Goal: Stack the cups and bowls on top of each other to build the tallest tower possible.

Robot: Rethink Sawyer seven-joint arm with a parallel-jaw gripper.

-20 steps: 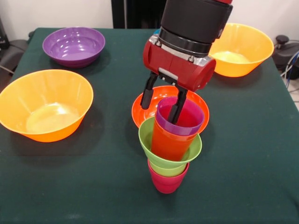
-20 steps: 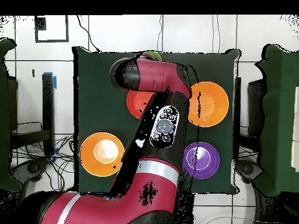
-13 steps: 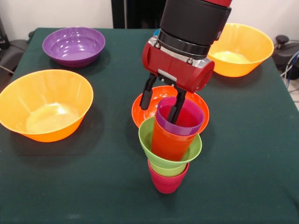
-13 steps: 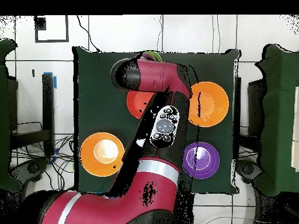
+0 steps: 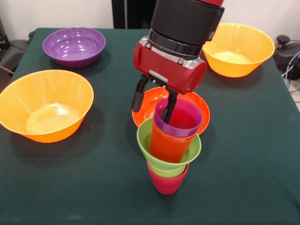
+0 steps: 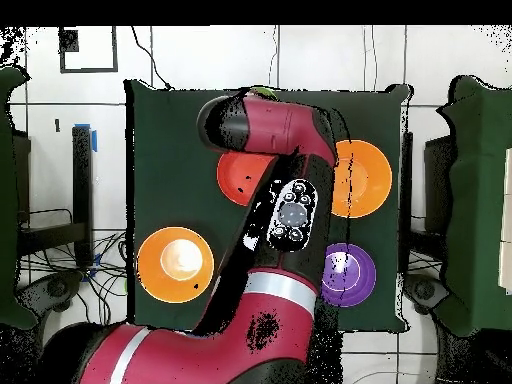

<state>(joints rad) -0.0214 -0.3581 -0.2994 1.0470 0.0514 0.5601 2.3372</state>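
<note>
The tower stands at the front of the table: a crimson cup (image 5: 166, 183) at the bottom, lime green pieces (image 5: 166, 157) flaring above it, an orange-red cup (image 5: 168, 143), and a purple cup (image 5: 180, 121) on top. My gripper (image 5: 153, 104) is open and straddles the purple cup's left rim. One finger (image 5: 137, 98) hangs outside the cup, the other (image 5: 169, 108) reaches inside it. Right behind the tower sits a red-orange bowl (image 5: 199, 107). In the overhead view the arm (image 6: 285, 215) hides the gripper and most of the tower.
A large orange bowl (image 5: 46, 104) sits at the left, a purple bowl (image 5: 74, 45) at the back left, and another large orange bowl (image 5: 239, 49) at the back right. The overhead view shows the orange bowls (image 6: 175, 264) (image 6: 368, 178), the purple bowl (image 6: 350, 272) and the red-orange bowl (image 6: 234, 178).
In the front view my gripper has shifted left and a little up, its finger still inside the purple cup. The upper part of the tower has moved slightly left with it.
</note>
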